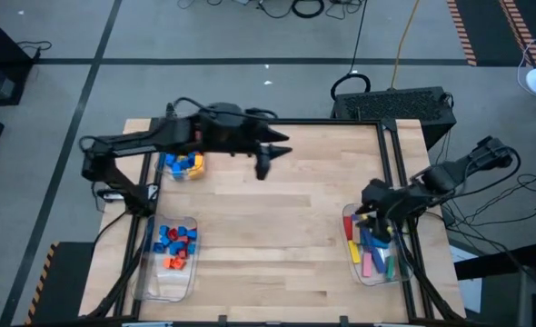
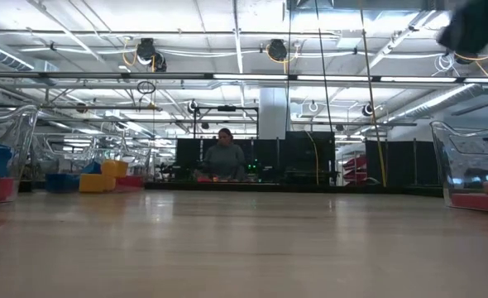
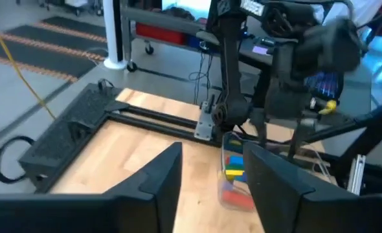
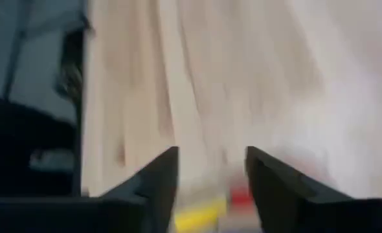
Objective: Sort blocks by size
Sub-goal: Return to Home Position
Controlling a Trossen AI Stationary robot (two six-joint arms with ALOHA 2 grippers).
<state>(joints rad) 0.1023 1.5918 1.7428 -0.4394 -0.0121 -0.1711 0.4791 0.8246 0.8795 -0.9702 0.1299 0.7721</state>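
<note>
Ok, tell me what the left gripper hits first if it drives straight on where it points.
The left gripper's line crosses bare table, then likely meets the clear bin of blocks on the far side; depth is unclear.

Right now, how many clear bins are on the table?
3. In the high view: top-left bin with blue and yellow blocks; bottom-left bin; bottom-right bin, under the right gripper. None seems hidden.

The pale wooden table [image 1: 277, 227] bears three clear bins [image 1: 163, 285]: two left, one right.
</note>
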